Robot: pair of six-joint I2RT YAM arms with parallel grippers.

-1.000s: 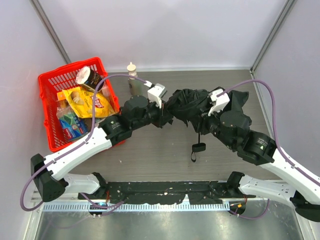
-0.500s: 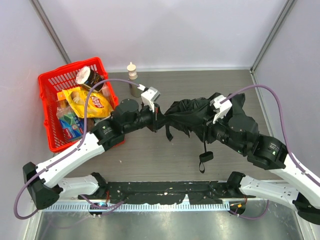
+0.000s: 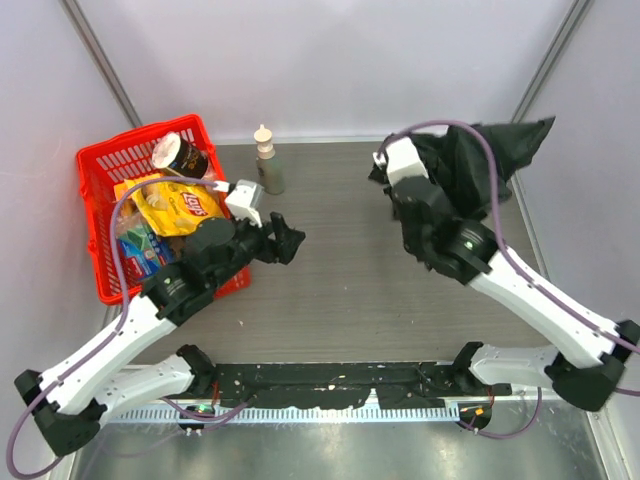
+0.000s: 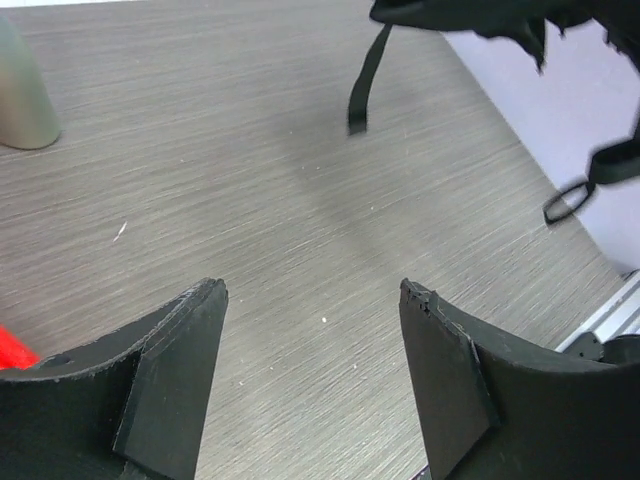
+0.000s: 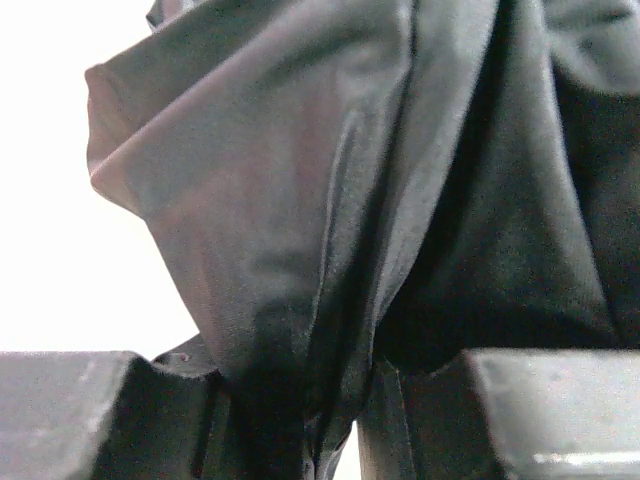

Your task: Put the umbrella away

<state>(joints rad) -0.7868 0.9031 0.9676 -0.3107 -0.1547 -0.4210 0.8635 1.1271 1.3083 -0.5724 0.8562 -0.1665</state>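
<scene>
Currently on hand, by size.
Table (image 3: 350, 290): one, grey wood-grain.
Umbrella (image 3: 480, 160): one, dark fabric bunched and held aloft at the far right, clear of the table. The right gripper (image 5: 330, 400) is clamped on a fold of cloth.
Risk: the hold looks to be on fabric, not shaft, so the cloth may slip out or the canopy spill open.
Basket (image 3: 95, 230): one, red, far left.
Left gripper (image 4: 312, 300): jaws apart, empty.
Bottle (image 3: 267, 160): one, upright.

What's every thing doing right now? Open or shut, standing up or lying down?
umbrella: bunched up, held in the air
right gripper: shut on the umbrella
left gripper: open, empty
bottle: standing up, cap on
red basket: full of snacks
chip bag: lying in the basket
</scene>
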